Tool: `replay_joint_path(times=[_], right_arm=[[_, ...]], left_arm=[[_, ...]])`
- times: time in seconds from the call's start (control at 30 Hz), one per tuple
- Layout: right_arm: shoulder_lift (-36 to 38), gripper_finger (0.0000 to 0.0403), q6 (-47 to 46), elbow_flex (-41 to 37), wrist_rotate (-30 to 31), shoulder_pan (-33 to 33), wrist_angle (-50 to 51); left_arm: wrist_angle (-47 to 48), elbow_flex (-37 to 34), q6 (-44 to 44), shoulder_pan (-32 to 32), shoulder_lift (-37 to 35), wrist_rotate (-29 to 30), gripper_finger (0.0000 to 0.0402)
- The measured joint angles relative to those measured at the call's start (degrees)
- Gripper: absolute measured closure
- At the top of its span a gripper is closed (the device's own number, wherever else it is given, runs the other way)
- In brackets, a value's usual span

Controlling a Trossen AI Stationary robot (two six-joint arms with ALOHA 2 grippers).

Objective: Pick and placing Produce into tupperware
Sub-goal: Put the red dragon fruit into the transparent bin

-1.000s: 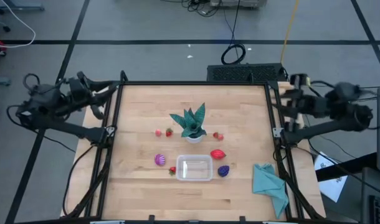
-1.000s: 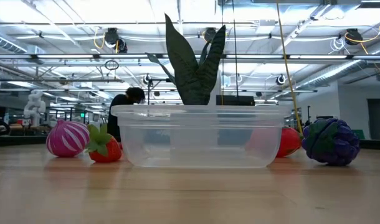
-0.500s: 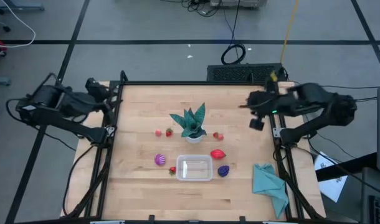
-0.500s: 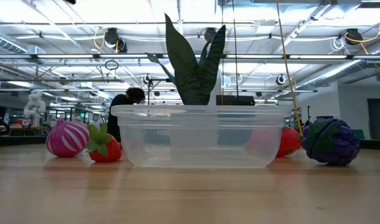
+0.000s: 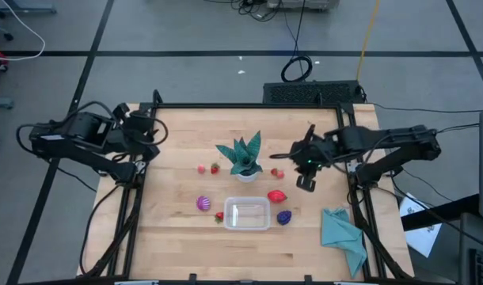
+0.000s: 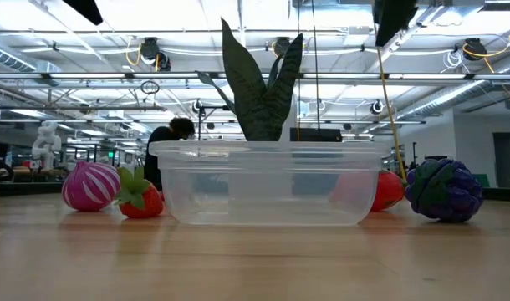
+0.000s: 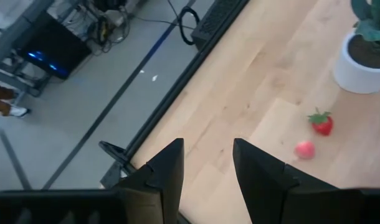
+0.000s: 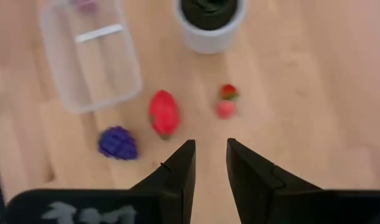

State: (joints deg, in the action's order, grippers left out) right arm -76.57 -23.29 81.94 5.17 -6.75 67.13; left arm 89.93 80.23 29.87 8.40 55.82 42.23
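The clear tupperware (image 5: 247,214) (image 6: 267,184) (image 8: 93,56) stands empty on the table's near middle. Around it lie a pink-purple ball (image 5: 203,203) (image 6: 91,186), a strawberry (image 5: 219,215) (image 6: 140,196), a larger red piece (image 5: 277,195) (image 8: 164,113) and a dark purple piece (image 5: 284,216) (image 8: 118,143). More small fruits lie left (image 7: 321,122) and right (image 8: 228,91) of the plant pot. My right gripper (image 5: 283,157) (image 8: 210,162) is moving open above the table, right of the plant. My left gripper (image 5: 154,133) (image 7: 207,168) is open over the table's far left.
A teal spiky plant in a white pot (image 5: 243,157) (image 8: 209,22) stands at the table's middle, behind the tupperware. A teal cloth (image 5: 343,237) lies at the near right corner. A black frame (image 5: 146,158) borders the table. A person (image 6: 167,146) shows far in the room.
My right gripper has swung from beyond the table's right edge toward the left, over the table, and is still moving, right of the plant. My left gripper has come down and turned above the table's far left. The produce and tupperware have not moved.
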Motion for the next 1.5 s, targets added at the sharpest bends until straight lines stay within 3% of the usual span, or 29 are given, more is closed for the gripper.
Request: replay_joint_path(times=[0.17, 0.6, 1.0, 1.5], right_arm=[[0.06, 0.0321, -1.62, -6.91, -4.24, -0.05, -9.31], [0.04, 0.0290, -5.61, -18.83, -10.44, -0.08, -18.18], [0.06, 0.0245, -5.86, -23.97, -12.99, -0.03, -26.69], [-2.76, 0.0210, -7.54, -24.79, -14.45, -0.03, -31.91]], left_arm=[[0.02, 0.00, -0.11, 0.00, -0.01, 1.01, 0.0256], [0.00, -0.02, -0.07, 0.00, -0.01, 1.39, 0.0256], [0.00, -0.02, 0.02, 0.00, -0.01, 1.43, 0.0256], [0.00, -0.02, -0.92, 0.00, -0.01, 2.20, 0.0256]])
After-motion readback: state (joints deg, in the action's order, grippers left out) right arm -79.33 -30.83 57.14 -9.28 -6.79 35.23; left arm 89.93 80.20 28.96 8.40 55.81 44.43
